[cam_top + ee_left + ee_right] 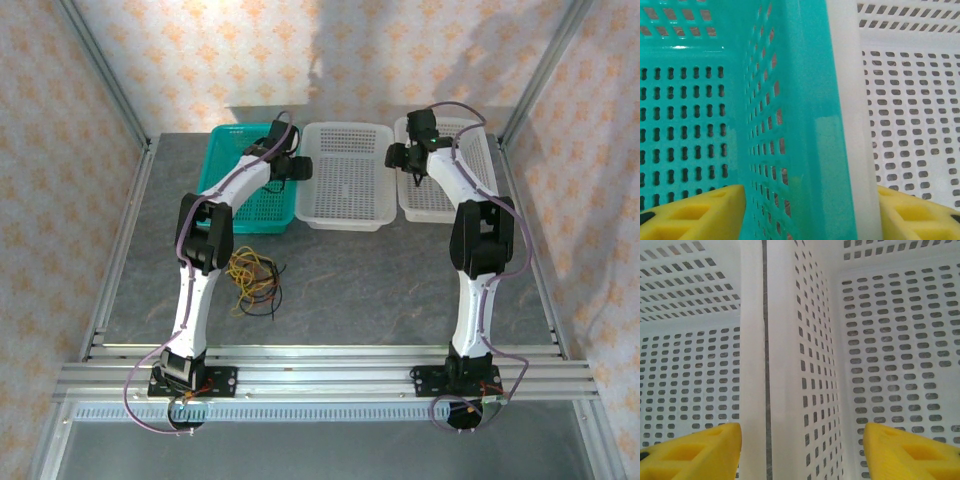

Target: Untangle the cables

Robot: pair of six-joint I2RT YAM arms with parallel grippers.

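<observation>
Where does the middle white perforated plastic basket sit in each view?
Top external: middle white perforated plastic basket at centre rear, between teal perforated plastic basket and right white perforated plastic basket.
Left wrist: middle basket on the right, teal basket left.
Right wrist: middle basket on the left, right basket opposite.
Shared landmark: its solid white rim.

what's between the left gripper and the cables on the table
The near wall of the teal basket. The left gripper hangs above that basket's rim, while the cables lie on the table in front of it, beside the left arm.
</observation>
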